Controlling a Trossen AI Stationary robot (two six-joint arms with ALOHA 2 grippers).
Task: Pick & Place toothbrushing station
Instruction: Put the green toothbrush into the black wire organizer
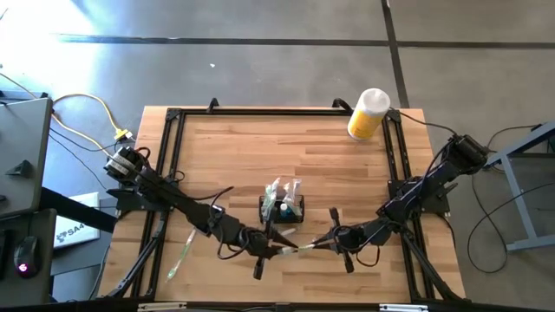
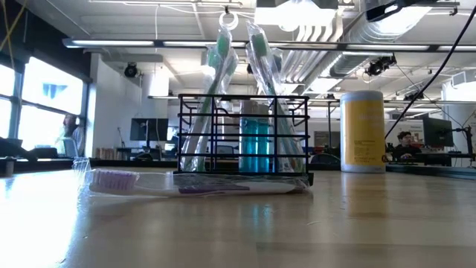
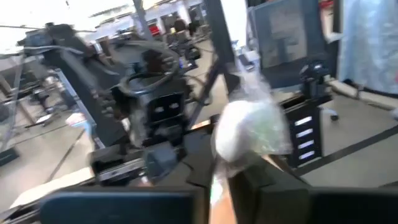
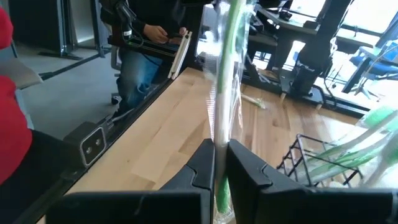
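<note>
Wooden table [image 1: 243, 165] carries everything. Black wire toothbrushing station [image 1: 282, 208] stands near its middle, wrapped brushes upright inside. My right tool [image 1: 316, 244] is clamped on a green wrapped toothbrush [image 4: 225, 74]; my left tool [image 1: 279, 251] looks closed on its other end, though that view is blurred. Yellow bottle [image 1: 368, 113] stands at the far edge.

Wooden counter [image 1: 234, 156], black-framed edges. Black toothbrushing station [image 1: 282, 208] stands mid-counter toward the near edge. Yellow bottle [image 1: 368, 113] at far right corner. Wrapped toothbrush [image 1: 181, 254] lies near the near-left corner.
</note>
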